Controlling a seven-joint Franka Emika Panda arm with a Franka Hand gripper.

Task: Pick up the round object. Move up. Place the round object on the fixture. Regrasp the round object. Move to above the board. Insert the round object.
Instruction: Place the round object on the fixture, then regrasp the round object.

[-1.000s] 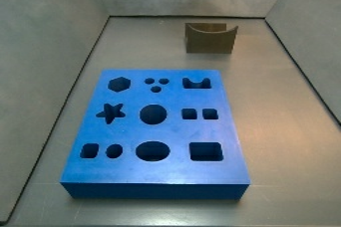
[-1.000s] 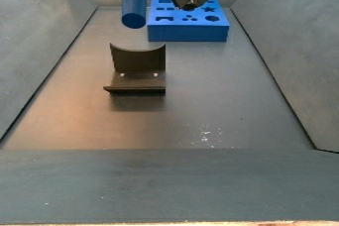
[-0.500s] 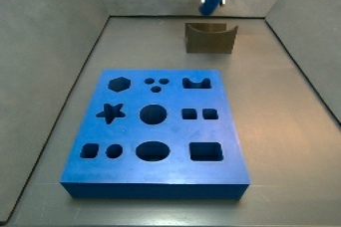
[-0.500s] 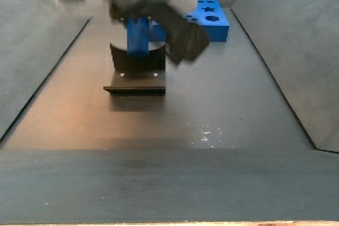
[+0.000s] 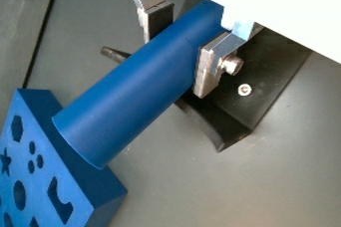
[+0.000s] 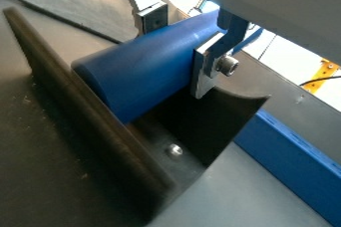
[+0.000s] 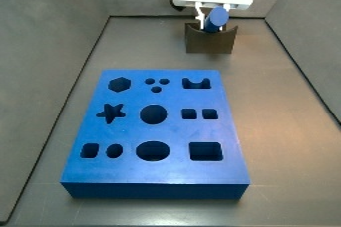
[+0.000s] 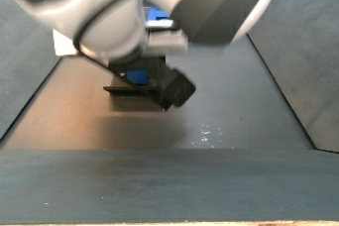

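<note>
The round object (image 5: 134, 92) is a blue cylinder, and my gripper (image 5: 184, 40) is shut on it, one silver finger (image 5: 213, 62) on each side. In a wrist view the round object (image 6: 140, 67) lies tilted in the notch of the dark fixture (image 6: 220, 116); whether it rests on the notch walls I cannot tell. In a side view the gripper (image 7: 213, 16) is low over the fixture (image 7: 209, 40) at the far end of the floor, with a little blue of the round object (image 7: 217, 17) showing. The blue board (image 7: 160, 121) lies apart, nearer the camera.
Grey walls close in the floor on both sides. In a side view the arm (image 8: 133, 12) fills the upper picture and hides most of the fixture (image 8: 133, 92). The board's edge (image 6: 300, 156) lies just beyond the fixture.
The gripper has come down with the round object from high above to the fixture's notch. The arm now covers much of one side view.
</note>
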